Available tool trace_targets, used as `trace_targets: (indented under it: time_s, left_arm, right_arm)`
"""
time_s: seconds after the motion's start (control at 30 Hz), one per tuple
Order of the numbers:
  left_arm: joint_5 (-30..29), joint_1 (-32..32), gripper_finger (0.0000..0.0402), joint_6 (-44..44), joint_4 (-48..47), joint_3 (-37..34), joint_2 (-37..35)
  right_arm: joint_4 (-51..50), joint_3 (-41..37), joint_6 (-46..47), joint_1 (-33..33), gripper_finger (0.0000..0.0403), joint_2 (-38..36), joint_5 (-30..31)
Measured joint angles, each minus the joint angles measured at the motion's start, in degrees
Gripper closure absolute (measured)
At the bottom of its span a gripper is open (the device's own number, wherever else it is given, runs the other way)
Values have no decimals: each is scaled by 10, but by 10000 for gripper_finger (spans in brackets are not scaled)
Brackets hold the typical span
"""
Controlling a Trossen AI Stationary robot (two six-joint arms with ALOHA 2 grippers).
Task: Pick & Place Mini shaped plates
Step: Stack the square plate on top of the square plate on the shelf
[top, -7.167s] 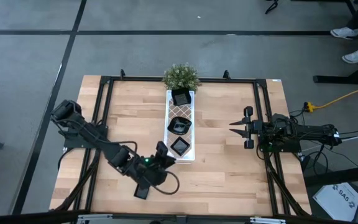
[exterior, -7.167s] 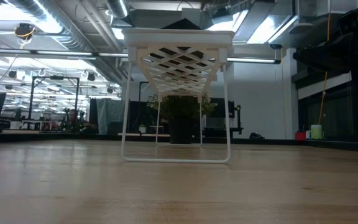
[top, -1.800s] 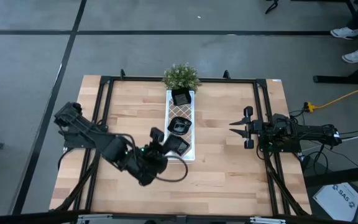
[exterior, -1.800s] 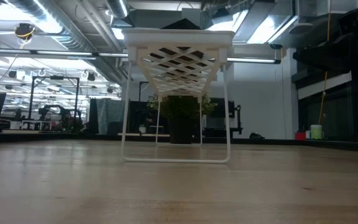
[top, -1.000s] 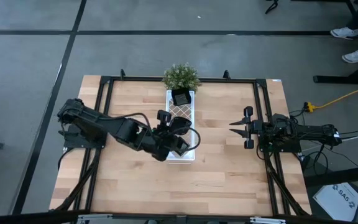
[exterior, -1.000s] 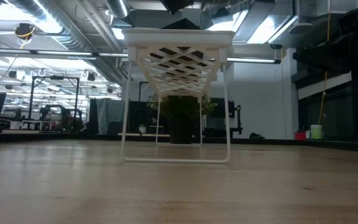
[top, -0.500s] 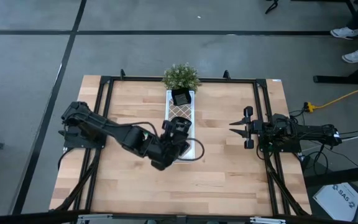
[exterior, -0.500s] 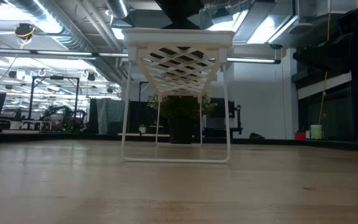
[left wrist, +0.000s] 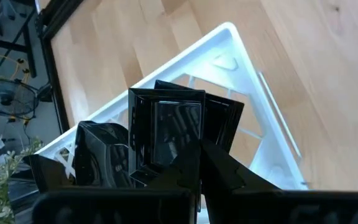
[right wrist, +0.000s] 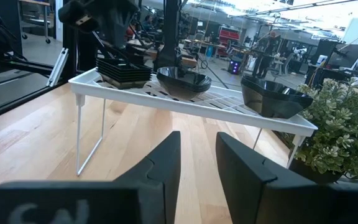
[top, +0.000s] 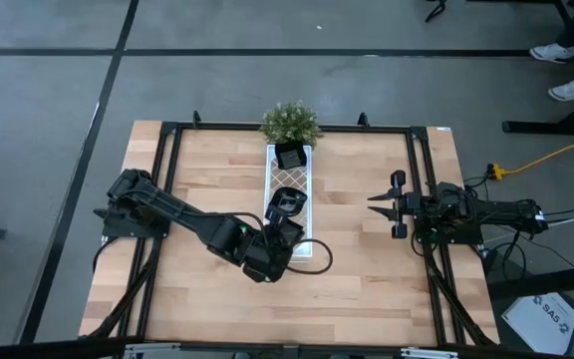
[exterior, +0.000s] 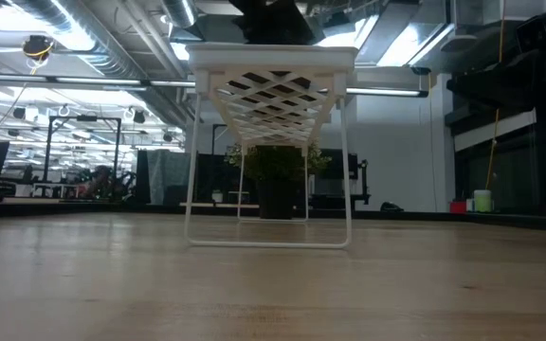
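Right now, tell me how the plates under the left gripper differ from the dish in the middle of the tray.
The square plates have straight edges and look shallow; the round dish is a deeper bowl shape. The square plates form a stack at one end of the white tray; the round dish sits alone mid-tray. The left gripper is shut on the square plates at the top; nothing touches the round dish. Both are glossy black.
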Motion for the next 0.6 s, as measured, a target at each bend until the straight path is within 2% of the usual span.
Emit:
trace_targets:
  time_s: [0.23,0.6]
  left_arm:
    - [3,-3,397,-3,-1,0,0]
    - [16,11,362,-4,-32,0,0]
  right_arm:
    - [0,0,0,0,301,0,0]
    - [0,0,0,0,301,0,0]
